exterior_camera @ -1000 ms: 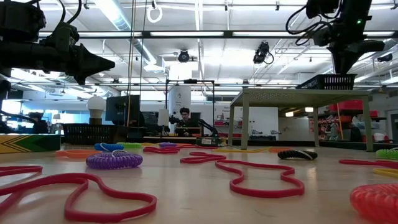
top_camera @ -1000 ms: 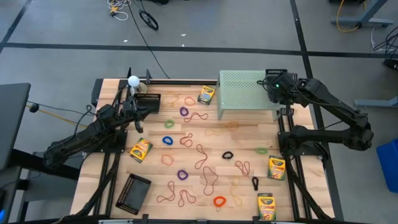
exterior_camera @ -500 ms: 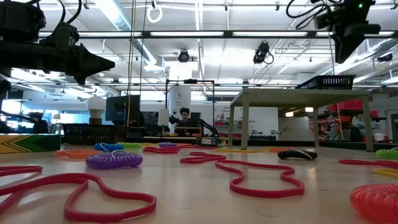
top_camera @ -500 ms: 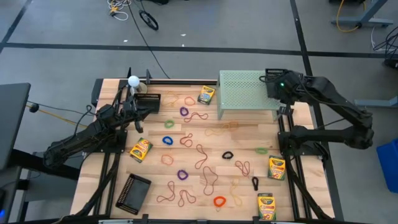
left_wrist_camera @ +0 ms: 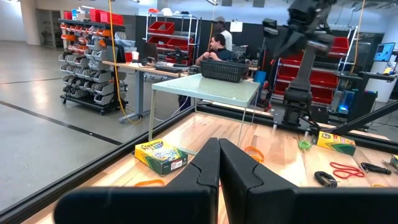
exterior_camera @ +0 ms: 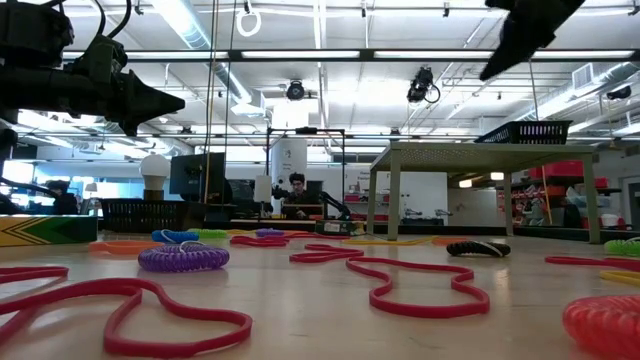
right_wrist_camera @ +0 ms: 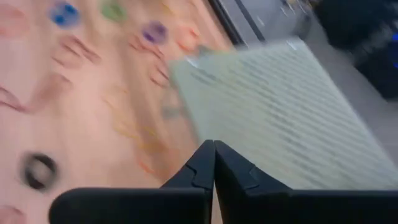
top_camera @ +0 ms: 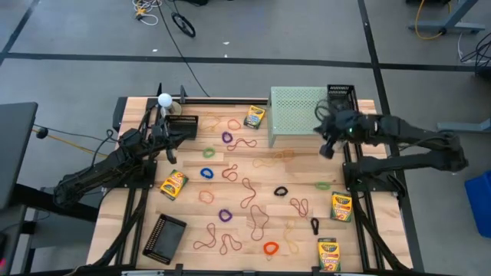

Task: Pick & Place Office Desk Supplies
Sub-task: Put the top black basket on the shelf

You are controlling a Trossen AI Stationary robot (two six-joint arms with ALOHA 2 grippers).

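The right tool [top_camera: 325, 148] is hanging closed and empty off the pale green stand [top_camera: 298, 113], while rubber bands [top_camera: 244, 144] and crayon boxes [top_camera: 341, 206] are lying scattered across the bench [top_camera: 299, 175]. Before descending over one item, it should be reopening. The left tool [top_camera: 178, 130] is waiting closed near the white ball [top_camera: 164, 99].

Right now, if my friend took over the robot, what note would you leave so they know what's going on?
Left gripper: shut, empty, waiting near the table's far left, by the white ball.
Right gripper: shut, empty, up in the air at the near right corner of the green stand.
A black basket sits on that stand; I can't see what's in it.
Still on the table: lots of rubber bands, coloured rings such as the purple one, and four crayon boxes, one right beside the stand.
Left to do: pick all of those up.
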